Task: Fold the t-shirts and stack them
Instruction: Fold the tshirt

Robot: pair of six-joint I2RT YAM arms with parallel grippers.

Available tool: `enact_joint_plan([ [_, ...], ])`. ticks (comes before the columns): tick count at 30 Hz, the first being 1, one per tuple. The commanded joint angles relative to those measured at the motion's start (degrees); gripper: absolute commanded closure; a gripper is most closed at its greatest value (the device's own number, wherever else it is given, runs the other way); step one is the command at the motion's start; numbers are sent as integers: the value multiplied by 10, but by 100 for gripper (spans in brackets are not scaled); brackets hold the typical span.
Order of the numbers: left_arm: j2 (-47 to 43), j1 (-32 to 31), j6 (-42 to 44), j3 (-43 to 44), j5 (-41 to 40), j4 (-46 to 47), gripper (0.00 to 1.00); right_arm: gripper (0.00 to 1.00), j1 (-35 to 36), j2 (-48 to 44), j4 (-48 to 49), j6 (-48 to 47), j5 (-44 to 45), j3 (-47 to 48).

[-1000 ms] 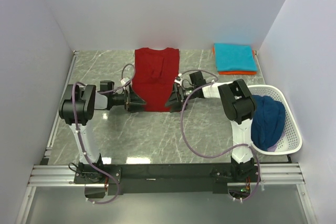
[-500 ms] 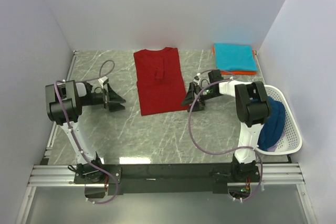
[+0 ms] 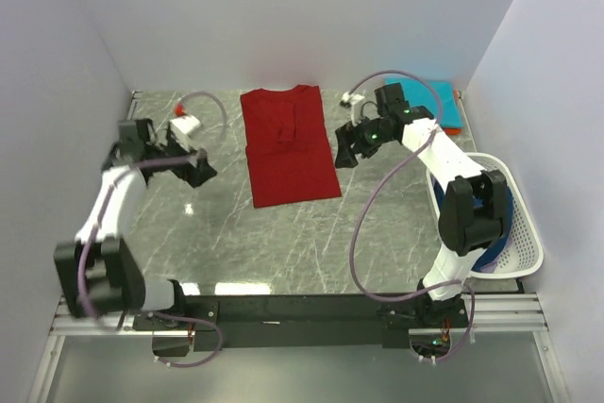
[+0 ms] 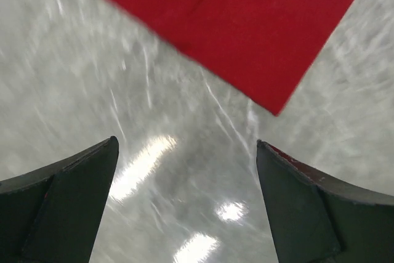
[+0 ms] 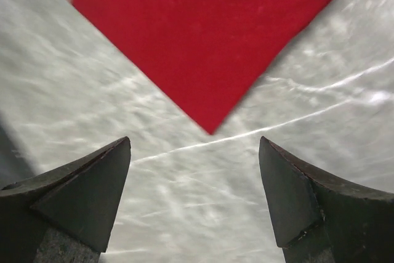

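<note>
Well, both my arms have pulled back (a second ago the left jaws and right jaws were pressed in against either side of the dark red shirt [image 3: 288, 143], tucking its sides toward the middle). Now the left jaws hang well off to its left and the right jaws sit near its right edge but clear of it. Both are spread wide and hold nothing. Each wrist view shows only bare desk [image 3: 283, 243] between the tips, with a corner of the red cloth ahead. I take that to mean the side folds are done and released, and that this shirt still needs folding end over end before it goes on the pile.

The shirt lies flat at the far middle of the desk, collar away from me, a long narrow rectangle with straight edges. A sleeve lies folded onto its far half as a darker flap, and a faint crease crosses it about halfway. The teal shirt [image 3: 445, 106] sits folded in the far right corner, partly behind my right arm. The navy blue shirt [image 3: 505, 219] is bunched in the white basket [image 3: 528, 233] at the right edge, not yet folded.
</note>
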Motion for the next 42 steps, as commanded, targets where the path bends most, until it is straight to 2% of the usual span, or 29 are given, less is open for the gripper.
enact_joint_plan([
  [1,-86,-83,85,-109,-118,143,1,9,48,-38,33,-146,115,-37],
  [5,-173,-211,143,-211,-173,230,2,10,113,-77,155,-262,208,-136],
  [8,-179,-263,162,-264,-190,287,13,14,153,-94,259,-323,233,-219],
  [9,-173,-294,169,-271,-203,299,21,16,162,-96,284,-336,241,-238],
  [11,-162,-320,172,-292,-214,333,29,19,179,-102,351,-372,247,-288],
  [12,-146,-342,179,-300,-225,354,38,20,183,-100,366,-383,251,-309],
  [15,-102,-372,178,-302,-237,379,49,26,190,-81,385,-406,251,-320],
  [16,-80,-383,178,-300,-247,383,50,29,190,-73,383,-411,250,-320],
  [25,-4,-397,194,-302,-272,422,53,45,191,-38,389,-437,252,-328],
  [30,43,-401,232,-269,-276,394,59,43,190,-37,385,-439,249,-334],
  [39,72,-402,275,-242,-264,342,58,41,186,-41,359,-476,248,-353],
  [42,83,-400,283,-234,-265,332,65,41,186,-30,356,-480,252,-348],
])
